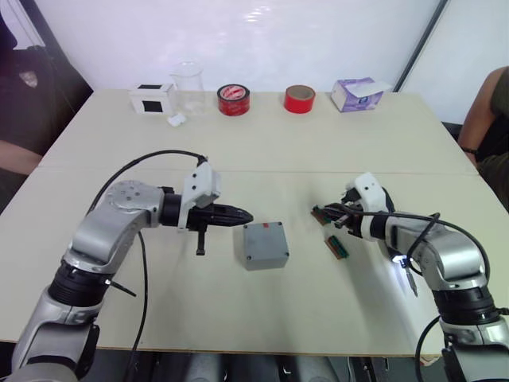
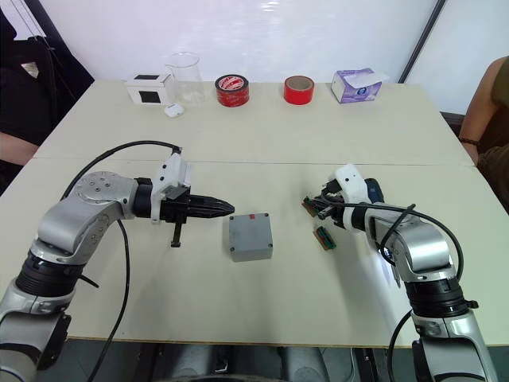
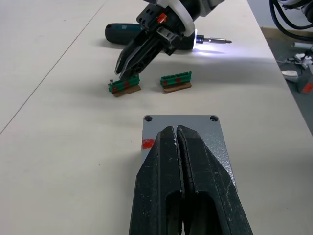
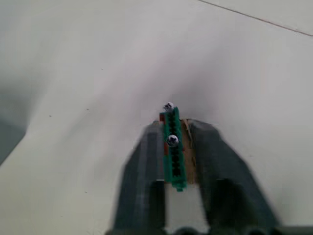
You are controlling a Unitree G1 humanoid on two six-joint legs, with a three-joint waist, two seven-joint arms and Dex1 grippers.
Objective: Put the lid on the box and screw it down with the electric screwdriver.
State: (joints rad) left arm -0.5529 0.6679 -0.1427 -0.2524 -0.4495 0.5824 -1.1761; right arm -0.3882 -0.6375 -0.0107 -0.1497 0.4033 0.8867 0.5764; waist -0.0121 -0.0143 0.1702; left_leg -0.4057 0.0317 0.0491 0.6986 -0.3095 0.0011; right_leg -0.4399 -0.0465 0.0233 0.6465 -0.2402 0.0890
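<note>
Lid (image 1: 265, 243) sits on the box at the middle of the surface (image 1: 318, 151), covering its inside. Left fingers (image 1: 237, 216) are pressed together, empty, just beside it. Right fingers (image 3: 128, 63) clamp a green screw strip (image 4: 172, 147); the electric screwdriver (image 3: 146, 35) lies behind, lit.

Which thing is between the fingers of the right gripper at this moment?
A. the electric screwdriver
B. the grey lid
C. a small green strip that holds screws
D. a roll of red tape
C: the right gripper is closed on a small green screw strip, while the electric screwdriver lies on the table behind it, and the lid already sits on the box.
</note>
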